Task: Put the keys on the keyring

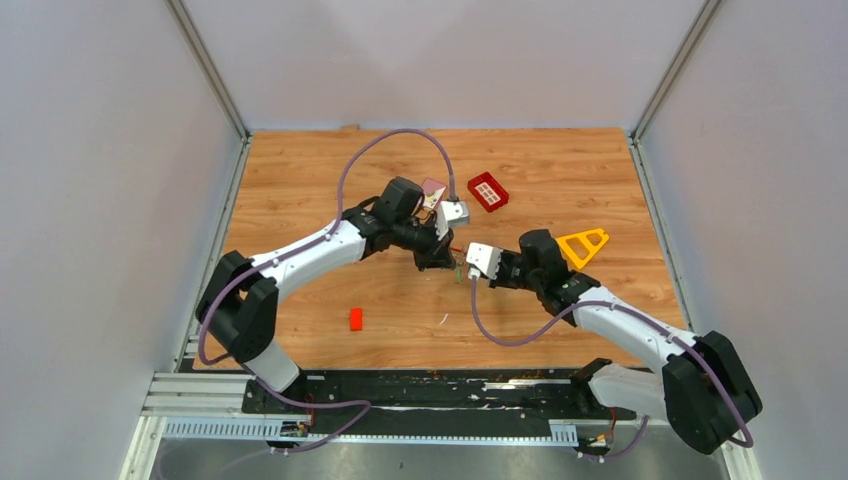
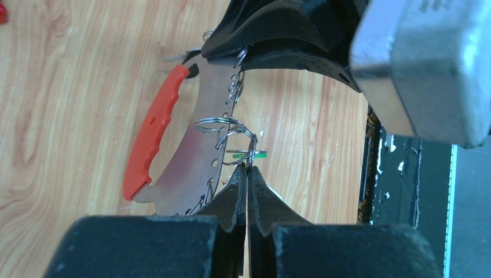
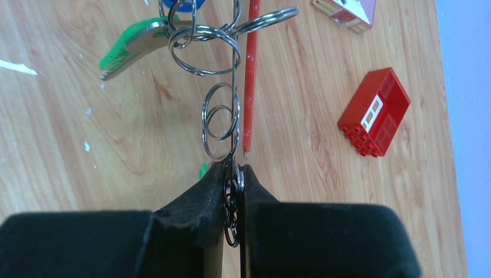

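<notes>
The keyring point(image 2: 194, 145) is a curved grey metal plate with a red arc grip point(image 2: 151, 130) and several wire rings along its edge. It is held above the table between both grippers. My left gripper point(image 2: 249, 169) is shut on a wire ring point(image 2: 250, 152) at the plate's edge, where the green key point(image 2: 257, 154) shows edge-on. My right gripper point(image 3: 234, 168) is shut on the rings at the plate's other end. In the right wrist view the green key point(image 3: 130, 46) and a blue key point(image 3: 182, 3) hang on rings. In the top view the left gripper point(image 1: 441, 258) and the right gripper point(image 1: 466, 270) meet mid-table.
A red gridded tray point(image 1: 488, 191) lies behind the grippers and also shows in the right wrist view point(image 3: 375, 113). A yellow triangle frame point(image 1: 583, 245) lies beside the right arm. A small red block point(image 1: 356, 319) lies near the front left. A small box point(image 3: 347, 10) lies at the back.
</notes>
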Tool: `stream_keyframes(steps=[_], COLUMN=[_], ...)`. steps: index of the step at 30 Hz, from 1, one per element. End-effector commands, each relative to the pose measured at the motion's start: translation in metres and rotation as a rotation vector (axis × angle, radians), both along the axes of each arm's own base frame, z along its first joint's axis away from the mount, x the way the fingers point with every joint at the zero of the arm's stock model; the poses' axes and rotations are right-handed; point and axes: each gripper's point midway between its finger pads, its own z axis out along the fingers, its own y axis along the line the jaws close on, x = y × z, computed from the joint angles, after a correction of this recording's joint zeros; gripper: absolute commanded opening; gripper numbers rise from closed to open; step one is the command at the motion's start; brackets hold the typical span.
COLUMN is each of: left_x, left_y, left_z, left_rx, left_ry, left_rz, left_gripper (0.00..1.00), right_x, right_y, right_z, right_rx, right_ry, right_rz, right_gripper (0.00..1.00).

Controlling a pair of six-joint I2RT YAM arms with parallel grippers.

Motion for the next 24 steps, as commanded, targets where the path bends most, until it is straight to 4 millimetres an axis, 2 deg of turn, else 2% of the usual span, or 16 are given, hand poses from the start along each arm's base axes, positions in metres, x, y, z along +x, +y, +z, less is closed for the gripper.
stream_keyframes(steps=[1, 7, 15, 18, 24], left_x=[0.003, 0.0, 0.006, 0.009, 0.011], left_y=[0.006, 0.005, 0.005, 0.004, 0.011], left_z=[-0.037, -0.066, -0.099, -0.104, -0.099], left_rx=[0.058, 0.073, 0.124, 0.135, 0.147], left_ry=[0.1, 0.164, 0.21, 0.214, 0.161], left_rz=[0.024, 0.035, 0.087, 0.086, 0.076], left_gripper=[0.0, 0.0, 0.0, 0.0, 0.02], right_x=[0.023, 0.024, 0.031, 0.032, 0.033], right_y=[-0.014, -0.021, -0.033, -0.034, -0.038], right_z=[0.013, -0.007, -0.035, -0.039, -0.042], right_rx=[-0.066, -0.18, -0.337, -0.363, -0.399], right_ry=[-0.178, -0.244, -0.293, -0.301, -0.328], right_rz=[-0.061, -0.075, -0.131, -0.135, -0.143], right_gripper=[0.0, 0.0, 0.0, 0.0, 0.0])
